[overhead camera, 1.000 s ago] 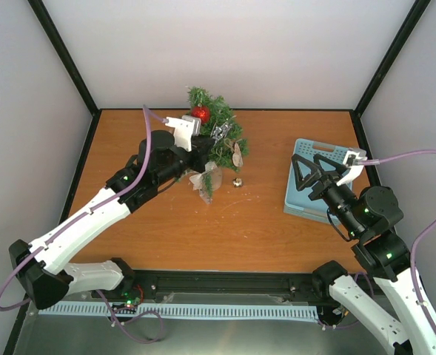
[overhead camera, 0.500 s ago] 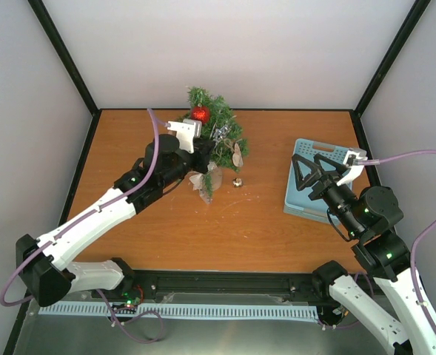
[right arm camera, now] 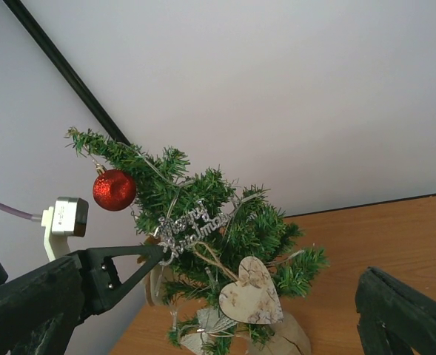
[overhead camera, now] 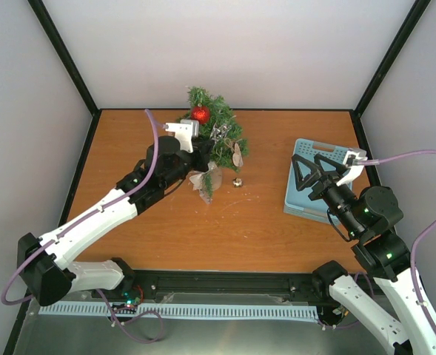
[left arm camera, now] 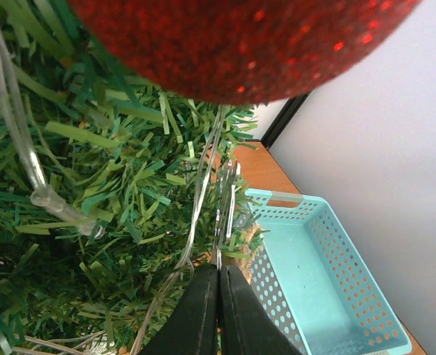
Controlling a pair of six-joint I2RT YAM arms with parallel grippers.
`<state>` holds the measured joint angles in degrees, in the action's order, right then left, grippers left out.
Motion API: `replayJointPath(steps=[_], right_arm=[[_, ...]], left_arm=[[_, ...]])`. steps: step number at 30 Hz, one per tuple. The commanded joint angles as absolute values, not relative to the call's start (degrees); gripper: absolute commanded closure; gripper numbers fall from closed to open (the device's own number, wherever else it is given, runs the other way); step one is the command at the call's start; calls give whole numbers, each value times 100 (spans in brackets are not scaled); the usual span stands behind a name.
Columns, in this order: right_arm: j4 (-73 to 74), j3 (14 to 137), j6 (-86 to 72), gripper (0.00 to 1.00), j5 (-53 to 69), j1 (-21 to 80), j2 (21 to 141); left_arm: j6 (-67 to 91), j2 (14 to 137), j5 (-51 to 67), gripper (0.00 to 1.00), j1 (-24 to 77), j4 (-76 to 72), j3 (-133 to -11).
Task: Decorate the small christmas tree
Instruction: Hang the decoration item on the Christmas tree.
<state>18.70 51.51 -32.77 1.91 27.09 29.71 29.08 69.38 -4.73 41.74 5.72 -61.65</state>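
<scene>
The small christmas tree [overhead camera: 221, 140] stands at the back middle of the table, carrying a red glitter ball [overhead camera: 200, 114], a pale wooden heart [right arm camera: 251, 292] and a silver "Merry Christmas" sign [right arm camera: 195, 225]. My left gripper [left arm camera: 219, 270] is pushed into the tree's left side. It is shut on the thin edge of the silver sign, just below the red ball [left arm camera: 240, 44]. A clear light string [left arm camera: 18, 140] runs through the branches. My right gripper [overhead camera: 305, 157] hovers open and holding nothing over the blue basket [overhead camera: 314, 194], facing the tree.
The blue perforated basket [left arm camera: 314, 281] lies at the right of the table. A small metallic trinket [overhead camera: 237, 182] sits on the wood just right of the tree's base. White walls close in the back and both sides.
My left arm has shifted slightly at the tree while its gripper stays shut. The right arm has not moved.
</scene>
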Motion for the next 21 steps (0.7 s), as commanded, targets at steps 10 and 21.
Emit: replayJointPath(steps=[10,21], right_arm=[[1986,5306,-3156,0,33,2716,2900],[2000,5275,-3167,0,58,2716,2898]], left_arm=[[3234,7038,-568,99,4122,156,-6051],[3167,7013,-563,94,4122,164,-6053]])
